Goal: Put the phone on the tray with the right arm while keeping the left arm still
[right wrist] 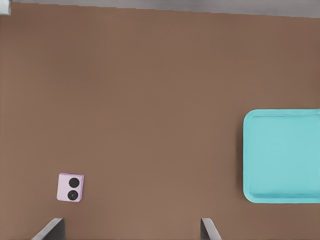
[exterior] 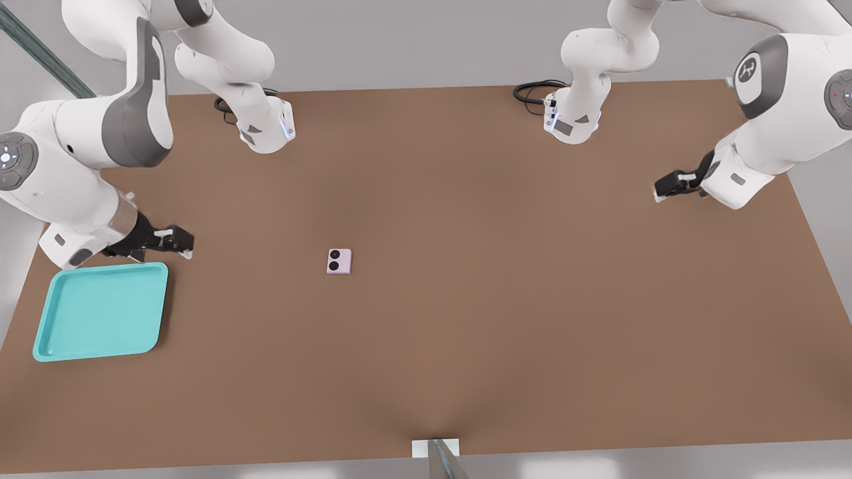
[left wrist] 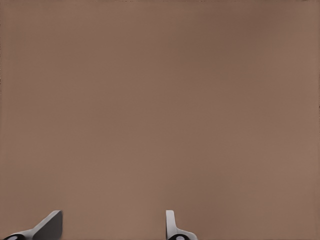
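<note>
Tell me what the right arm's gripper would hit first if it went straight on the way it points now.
Most likely bare table. The gripper hangs open and points down at it, between the phone and the tray, with neither in its line; depth is uncertain.

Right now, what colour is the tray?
Turquoise, plain, no pattern. The tray shows best in the front view, just below the working hand, which is open.
</note>
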Controlling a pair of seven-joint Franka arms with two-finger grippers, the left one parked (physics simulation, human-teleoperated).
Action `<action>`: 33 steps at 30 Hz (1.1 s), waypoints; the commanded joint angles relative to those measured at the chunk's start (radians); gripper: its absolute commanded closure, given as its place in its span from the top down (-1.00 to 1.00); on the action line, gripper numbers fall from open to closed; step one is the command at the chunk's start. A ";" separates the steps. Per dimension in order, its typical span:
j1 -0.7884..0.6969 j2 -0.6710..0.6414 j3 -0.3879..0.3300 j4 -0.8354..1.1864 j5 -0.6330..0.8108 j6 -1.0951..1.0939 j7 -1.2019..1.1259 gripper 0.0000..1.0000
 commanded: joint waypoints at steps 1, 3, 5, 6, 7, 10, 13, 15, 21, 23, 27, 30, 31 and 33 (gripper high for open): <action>-0.001 0.003 0.004 0.001 -0.010 0.142 0.090 1.00; 0.064 0.010 0.005 -0.021 -0.010 0.142 0.131 1.00; 0.162 0.091 0.051 -0.039 -0.036 0.154 0.290 1.00; 0.225 0.131 0.067 -0.045 -0.099 0.185 0.370 1.00; 0.274 0.158 0.081 -0.054 -0.101 0.212 0.441 1.00; 0.255 0.143 0.142 -0.318 -0.097 0.513 0.699 1.00; 0.197 0.114 0.202 -0.501 -0.097 0.689 0.896 1.00; 0.188 0.137 0.219 -0.564 -0.099 0.783 0.942 1.00; 0.103 0.255 0.341 -0.611 -0.104 0.923 1.082 1.00; 0.087 0.255 0.343 -0.644 -0.105 0.927 1.073 1.00; 0.064 0.249 0.361 -0.714 -0.105 0.936 1.070 1.00; 0.056 0.253 0.383 -0.739 -0.105 0.936 1.059 1.00; 0.054 0.253 0.384 -0.745 -0.105 0.945 1.047 1.00; 0.054 0.255 0.395 -0.746 -0.105 0.946 1.047 1.00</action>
